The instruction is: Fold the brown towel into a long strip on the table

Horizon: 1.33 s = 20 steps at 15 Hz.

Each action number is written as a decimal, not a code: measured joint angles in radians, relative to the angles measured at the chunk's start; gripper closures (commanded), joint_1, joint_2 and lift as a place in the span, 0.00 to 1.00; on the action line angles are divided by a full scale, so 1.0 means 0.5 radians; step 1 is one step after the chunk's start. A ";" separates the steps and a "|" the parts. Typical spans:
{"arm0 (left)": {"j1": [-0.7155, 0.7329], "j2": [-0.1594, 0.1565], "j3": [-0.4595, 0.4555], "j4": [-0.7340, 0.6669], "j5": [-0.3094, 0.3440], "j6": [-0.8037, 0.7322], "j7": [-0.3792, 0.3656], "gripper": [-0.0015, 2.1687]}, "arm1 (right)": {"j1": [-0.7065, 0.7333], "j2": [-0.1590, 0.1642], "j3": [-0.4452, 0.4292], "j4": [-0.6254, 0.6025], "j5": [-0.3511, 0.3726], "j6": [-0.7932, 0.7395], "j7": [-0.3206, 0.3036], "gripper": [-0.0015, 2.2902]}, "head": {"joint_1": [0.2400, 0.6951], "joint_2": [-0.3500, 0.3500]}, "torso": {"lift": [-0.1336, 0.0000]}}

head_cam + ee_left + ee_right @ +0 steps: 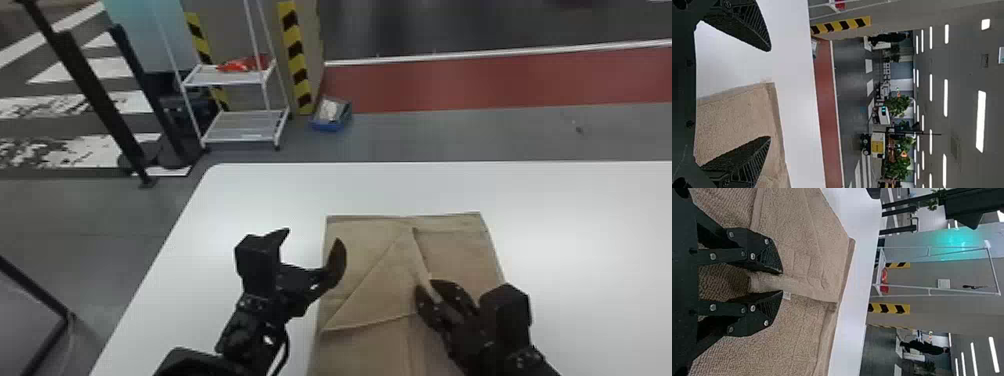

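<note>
Item, one brown towel [365, 352]: we found it flat on the white table [250, 195], before the robot, partly folded, with a slanting, triangular flap [382, 287] lying across its upper layer.

Item, right gripper [425, 286]: over the towel, its fingers narrow, with a raised fold of cloth pinched between them.

Item, left gripper [312, 237]: beside the towel's left edge, its fingers wide apart, with nothing between them.

Step in hand, by our reckoning: an inward fold, taken up by the right gripper and only partly laid; we judged the long strip unfinished.

Next move: we needed the right gripper to draw that fold out straight and lay it parallel to the long side, and the left gripper to steady or smooth the slanting flap, lest it set as a crease.
</note>
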 measured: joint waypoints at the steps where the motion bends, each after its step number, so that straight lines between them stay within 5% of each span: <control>1: 0.000 0.000 0.000 0.000 0.000 0.000 0.000 0.04 | 0.002 -0.001 0.000 -0.009 -0.001 -0.001 0.001 0.41 | 1.00 0.77 | 0.16; 3: 0.000 0.000 0.000 -0.005 0.000 0.000 0.000 0.04 | 0.007 -0.003 -0.004 -0.025 -0.004 -0.017 0.002 0.41 | 1.00 0.77 | 0.16; 5: 0.004 0.000 0.000 -0.011 0.000 0.000 0.003 0.04 | 0.021 -0.004 -0.014 -0.049 -0.004 -0.039 0.012 0.58 | 1.00 0.77 | 0.16; 9: 0.006 0.002 0.015 -0.016 0.000 0.000 0.010 0.04 | 0.112 -0.033 -0.207 -0.262 -0.083 0.015 0.108 0.70 | 1.00 0.73 | 0.16; 14: 0.002 0.003 0.029 -0.012 0.000 -0.009 0.008 0.04 | 0.337 -0.082 -0.963 -0.555 -0.423 0.111 0.257 0.70 | 1.00 0.46 | 0.17; 20: -0.045 -0.005 -0.012 0.031 -0.014 0.020 -0.005 0.04 | 0.219 -0.069 -1.679 -0.391 -0.635 0.234 0.382 0.70 | 1.00 0.13 | 0.17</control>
